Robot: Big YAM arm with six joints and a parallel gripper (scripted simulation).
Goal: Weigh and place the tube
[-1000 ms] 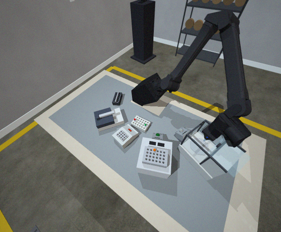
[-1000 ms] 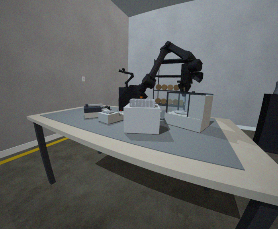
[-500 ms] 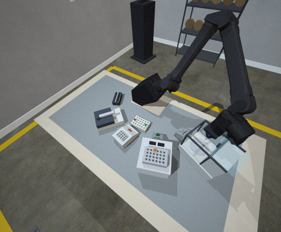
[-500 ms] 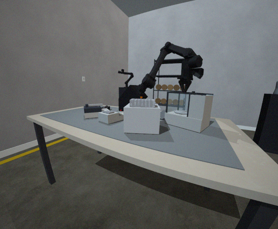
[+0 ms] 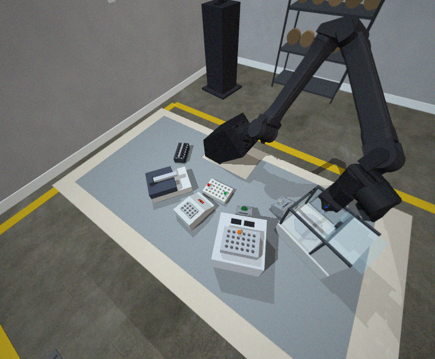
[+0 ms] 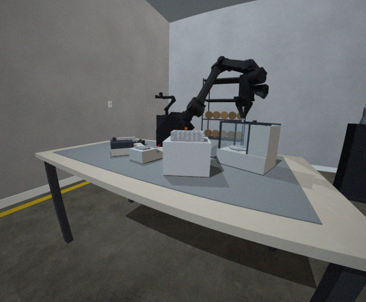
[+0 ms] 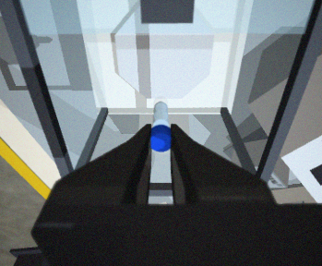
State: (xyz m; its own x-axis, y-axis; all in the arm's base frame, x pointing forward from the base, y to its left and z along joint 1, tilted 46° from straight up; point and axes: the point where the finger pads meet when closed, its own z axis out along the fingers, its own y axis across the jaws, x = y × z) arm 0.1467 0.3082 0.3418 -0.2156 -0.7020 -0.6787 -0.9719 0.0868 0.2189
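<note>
My gripper (image 5: 325, 207) (image 6: 243, 116) (image 7: 161, 133) is shut on tube A, holding its blue cap (image 5: 326, 207) (image 7: 161, 139); the clear body (image 7: 161, 111) points down. The fingertips are just above the top of the balance (image 6: 261, 139). The balance's door (image 5: 378, 244) (image 7: 279, 16) is slid back, leaving the top open. The round pan (image 5: 306, 225) (image 6: 237, 148) (image 7: 177, 69) has nothing standing on it. The balance's sloping front (image 5: 282, 204) is small in view; its lamp cannot be read. The dry block (image 5: 194, 211) (image 6: 144, 155) shows no tube in its bores.
The mixer (image 5: 219, 253) (image 6: 186, 159), with an orange-capped tube (image 5: 239, 232) (image 6: 185, 128), stands beside the balance. The tube rack (image 5: 228, 197) holds a red-capped and a green-capped tube. The spectrophotometer (image 5: 161, 187) and magnet block (image 5: 181, 152) stand farther off. Dark frame bars (image 7: 303, 60) flank my gripper.
</note>
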